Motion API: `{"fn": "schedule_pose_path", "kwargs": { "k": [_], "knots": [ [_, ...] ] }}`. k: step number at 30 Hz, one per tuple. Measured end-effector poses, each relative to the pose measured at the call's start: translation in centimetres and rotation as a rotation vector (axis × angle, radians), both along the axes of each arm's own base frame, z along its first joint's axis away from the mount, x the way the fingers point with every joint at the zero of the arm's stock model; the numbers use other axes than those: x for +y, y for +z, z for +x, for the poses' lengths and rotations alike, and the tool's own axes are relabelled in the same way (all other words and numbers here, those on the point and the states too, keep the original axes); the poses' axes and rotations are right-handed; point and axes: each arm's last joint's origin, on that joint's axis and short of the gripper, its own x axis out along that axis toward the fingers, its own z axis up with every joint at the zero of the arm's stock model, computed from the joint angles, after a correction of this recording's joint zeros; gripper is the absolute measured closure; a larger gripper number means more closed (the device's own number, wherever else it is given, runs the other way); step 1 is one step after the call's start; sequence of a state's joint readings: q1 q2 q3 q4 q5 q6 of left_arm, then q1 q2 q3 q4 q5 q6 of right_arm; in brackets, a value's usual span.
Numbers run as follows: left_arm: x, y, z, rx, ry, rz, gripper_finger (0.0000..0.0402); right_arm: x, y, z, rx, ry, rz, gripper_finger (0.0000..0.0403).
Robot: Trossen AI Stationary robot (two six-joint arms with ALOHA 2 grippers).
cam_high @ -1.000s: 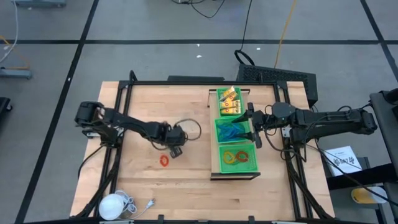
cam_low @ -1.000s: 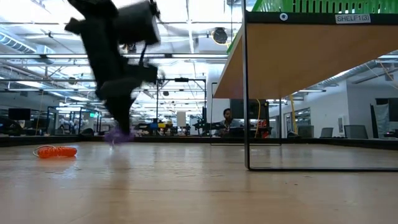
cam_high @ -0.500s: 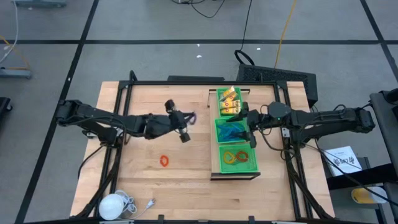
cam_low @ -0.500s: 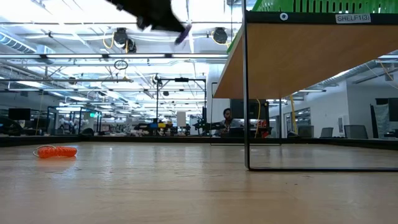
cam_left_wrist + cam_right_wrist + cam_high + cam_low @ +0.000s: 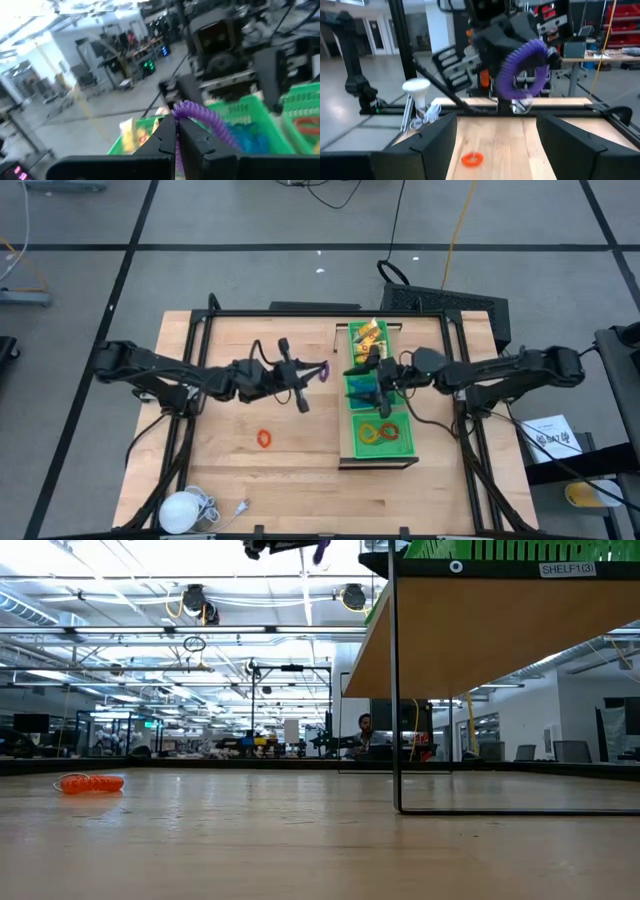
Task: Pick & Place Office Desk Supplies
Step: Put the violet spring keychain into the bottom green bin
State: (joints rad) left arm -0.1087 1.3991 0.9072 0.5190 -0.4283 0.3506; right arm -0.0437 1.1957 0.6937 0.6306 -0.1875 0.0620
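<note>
High view: the left gripper is clamped on a purple ring, holding it in the air above the wooden table, just beside the green mesh tray on the side away from the right arm. In the left wrist view the two dark fingers are pressed together with the purple ring looping out from between them toward the tray. The right gripper hovers over the tray's middle compartment with its fingers spread apart and nothing between them; the right wrist view shows both of its wide fingers well separated, facing the left gripper and the purple coil.

The tray has three compartments in a row. The far one holds yellow packets, several heaped so the count is unclear. The middle one holds blue clip-like pieces, partly covered by the right gripper. The near one holds two rings, one yellow and one orange.

One more orange ring lies alone on the table, well apart from the tray. A white round object with a cord sits at the table's near edge, far from the tray. In the low view the tray stands on a raised shelf on thin legs.
</note>
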Motion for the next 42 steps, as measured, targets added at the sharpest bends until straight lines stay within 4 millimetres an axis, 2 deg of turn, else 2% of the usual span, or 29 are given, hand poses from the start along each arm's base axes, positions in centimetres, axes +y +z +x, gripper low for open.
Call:
{"fn": "schedule_pose_path", "kwargs": {
  "k": [7,11,17,23,27,33,36,42],
  "knots": [
    [0.2,-0.9,1.2,-0.027,-0.018,0.013,0.0385,0.0,-1.1,2.0,-0.091,0.047,0.056,0.014],
    [0.6,-1.2,1.4,-0.02,-0.022,0.008,0.0395,0.1,-1.4,2.7,-0.158,0.09,0.074,0.0141],
    [0.6,-0.8,1.4,-0.059,-0.058,-0.014,0.0385,-0.4,-2.1,3.6,-0.154,0.073,0.091,0.0151],
    [0.5,-0.8,1.4,-0.068,-0.095,-0.022,0.0395,-0.7,-2.1,4.7,-0.148,0.071,0.115,0.016],
    [0.5,-0.8,1.4,-0.07,-0.095,-0.036,0.0384,-0.6,-1.6,5.2,-0.162,0.078,0.112,0.0169],
    [0.5,-0.9,1.4,-0.058,-0.093,-0.036,0.0396,-0.6,-1.5,5.2,-0.164,0.071,0.112,0.0198],
    [0.5,-1.0,1.4,-0.046,-0.083,-0.03,0.0386,-0.7,-1.6,5.2,-0.164,0.067,0.113,0.0209],
    [0.3,-1.2,1.4,-0.003,-0.062,0.012,0.0386,-0.7,-2.0,5.3,-0.115,0.066,0.117,0.0215]
  ]
}}
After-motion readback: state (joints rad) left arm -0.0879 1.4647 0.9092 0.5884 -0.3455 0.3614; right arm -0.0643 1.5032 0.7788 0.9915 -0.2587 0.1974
